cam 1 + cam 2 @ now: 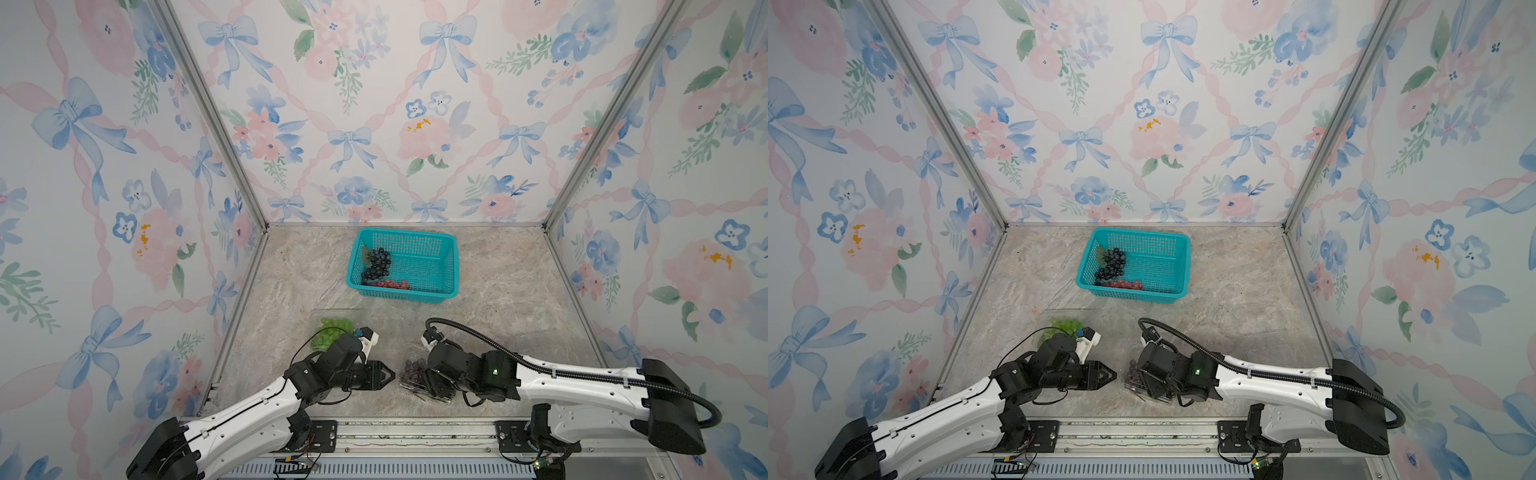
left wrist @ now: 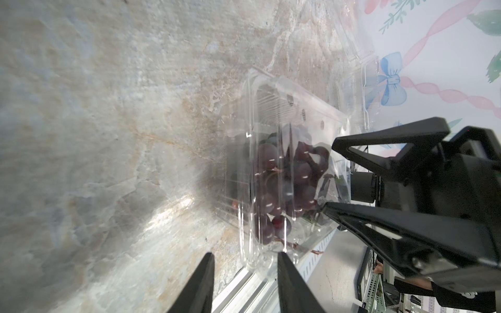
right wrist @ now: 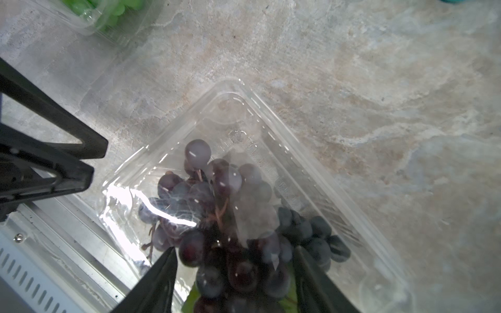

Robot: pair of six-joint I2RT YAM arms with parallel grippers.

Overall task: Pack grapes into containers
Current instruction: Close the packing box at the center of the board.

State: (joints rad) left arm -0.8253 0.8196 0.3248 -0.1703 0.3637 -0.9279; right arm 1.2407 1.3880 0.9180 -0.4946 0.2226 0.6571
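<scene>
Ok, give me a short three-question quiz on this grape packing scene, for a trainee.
1. Multiple choice: what lies in the teal basket? A green grapes only; B a blue-black bunch and a red bunch; C yellow grapes only.
2. True or false: the left hand holds a bunch.
3. Short answer: what colour are the grapes in the clear container beneath the right hand?
Key: 1 B. 2 False; its jaws stand apart with nothing between them. 3 They are dark purple grapes.
</scene>
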